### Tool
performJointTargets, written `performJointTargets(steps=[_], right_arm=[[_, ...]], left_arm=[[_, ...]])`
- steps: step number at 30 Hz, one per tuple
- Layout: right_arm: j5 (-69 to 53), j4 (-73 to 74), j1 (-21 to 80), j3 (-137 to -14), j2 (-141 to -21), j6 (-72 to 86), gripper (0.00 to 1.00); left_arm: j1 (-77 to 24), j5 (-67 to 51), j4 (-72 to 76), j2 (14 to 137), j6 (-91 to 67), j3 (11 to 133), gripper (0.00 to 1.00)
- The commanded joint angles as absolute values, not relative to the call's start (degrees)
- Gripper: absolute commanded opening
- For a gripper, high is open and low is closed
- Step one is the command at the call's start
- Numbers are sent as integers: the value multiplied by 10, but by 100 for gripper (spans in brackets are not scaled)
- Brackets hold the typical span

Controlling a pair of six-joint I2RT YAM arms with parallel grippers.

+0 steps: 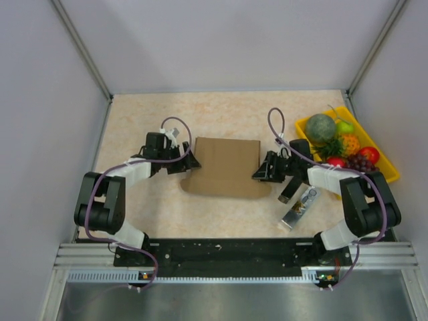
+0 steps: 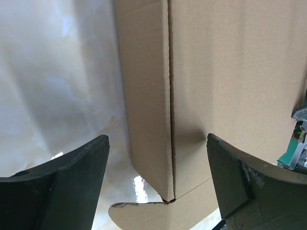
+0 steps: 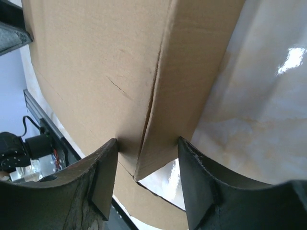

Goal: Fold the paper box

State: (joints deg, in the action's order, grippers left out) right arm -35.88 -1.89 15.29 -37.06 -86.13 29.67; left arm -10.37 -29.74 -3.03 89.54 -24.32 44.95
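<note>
Straddling creased matte-brown paper box [image 1: 224, 167] corner: right claw [image 3: 147, 142].

Matt cardboard paper box [image 1: 225, 167] (glossy table [image 1: 234, 114])

Arms [image 1: 130, 170] black joints, white links; purple cables [image 1: 175, 124]; fingers [image 2: 57, 191] matte black, scuffed

The top camera looks down on the paper box [image 1: 226, 166]; both wrist cameras closely face its opposite sides.
</note>
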Motion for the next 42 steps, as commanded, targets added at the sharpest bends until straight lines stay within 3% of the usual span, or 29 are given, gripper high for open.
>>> performJointTargets(steps=[1, 4, 13, 21, 29, 33, 38, 42], right_arm=[[-358, -63, 125, -375, -884, 304, 46], [-367, -81, 102, -365, -902, 305, 38], [-350, -96, 76, -345, -929, 312, 34], [-309, -76, 61, -335, -923, 302, 30], [-316, -77, 38, -332, -932, 306, 25], [-321, -78, 38, -333, -935, 306, 25], [-323, -81, 38, -334, -936, 304, 25], [-330, -88, 38, -333, -933, 302, 25]], left_arm=[[-105, -297, -16, 892, -242, 475, 87], [-105, -291, -27, 889, -238, 478, 89], [-99, -299, -22, 861, -278, 462, 94], [-96, -326, 111, 819, -367, 361, 96], [-96, -353, 156, 867, -387, 357, 98], [-98, -405, 272, 918, -429, 341, 98], [-113, -453, 458, 976, -524, 314, 90], [-118, -465, 478, 977, -542, 312, 76]])
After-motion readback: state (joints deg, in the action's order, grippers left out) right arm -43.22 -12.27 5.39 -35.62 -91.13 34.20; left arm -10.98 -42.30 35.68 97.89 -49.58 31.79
